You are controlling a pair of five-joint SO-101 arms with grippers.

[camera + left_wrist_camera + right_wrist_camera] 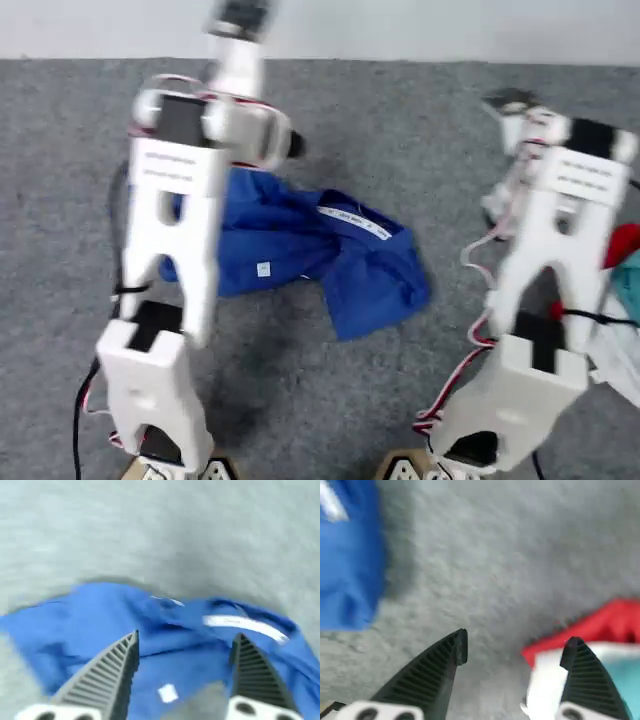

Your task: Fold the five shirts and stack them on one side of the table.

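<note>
The crumpled blue cloth shirt (pixel 330 250) lies on the grey felt-covered tabletop (pixel 400 120), a little toward 9 o'clock from centre. Its white neck label (pixel 355 222) faces up, and one loose corner reaches toward 4 o'clock. The left hand (pixel 187 636) hangs over the shirt with its fingers spread wide, pinching nothing. Bare tabletop runs along the 12 o'clock side and in a strip between the shirt and the right arm. At the 3 o'clock edge sits a heap of red, teal and white garments (pixel 625 280). The right hand (pixel 517 637) is also spread, over bare grey, with the heap's red edge near one finger.
</note>
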